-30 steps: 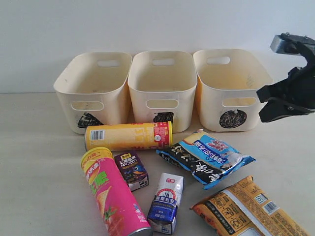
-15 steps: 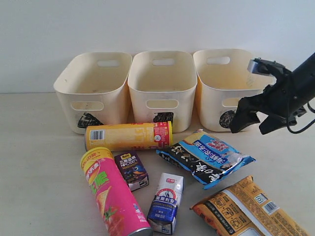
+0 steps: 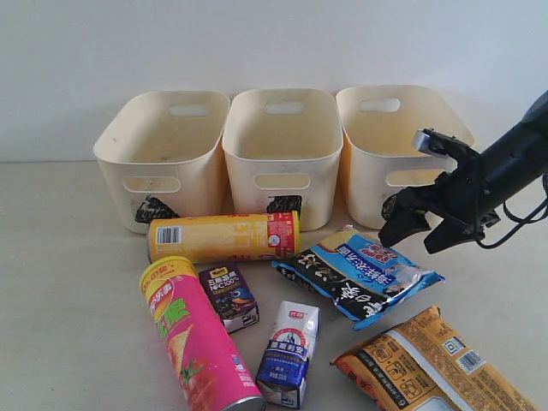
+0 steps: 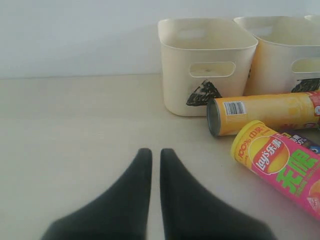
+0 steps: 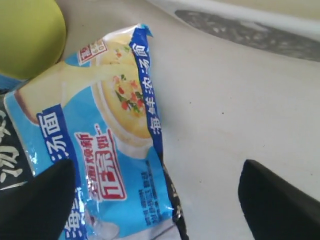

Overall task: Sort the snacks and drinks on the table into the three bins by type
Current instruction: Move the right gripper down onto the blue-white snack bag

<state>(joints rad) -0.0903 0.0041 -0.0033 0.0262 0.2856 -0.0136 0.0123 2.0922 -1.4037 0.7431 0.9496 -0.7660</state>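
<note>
left claw (image 4: 151, 152): fingers nearly together, pointing level | right claw (image 3: 413, 238): spread wide, angled downward

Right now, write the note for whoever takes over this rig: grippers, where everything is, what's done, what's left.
Left gripper: shut, holding nothing, over a bare part of the table.
Right gripper: open, holding nothing, poised over the end of the blue bag nearest the bins.
On the table in front of the bins: yellow tube, pink tube, purple carton, white and blue carton, blue bag, orange bag.
Triangle bin, square bin, circle bin: nothing shows inside.
Done: nothing sorted.
Left: all six items; the blue bag looks like the next pick.
</note>
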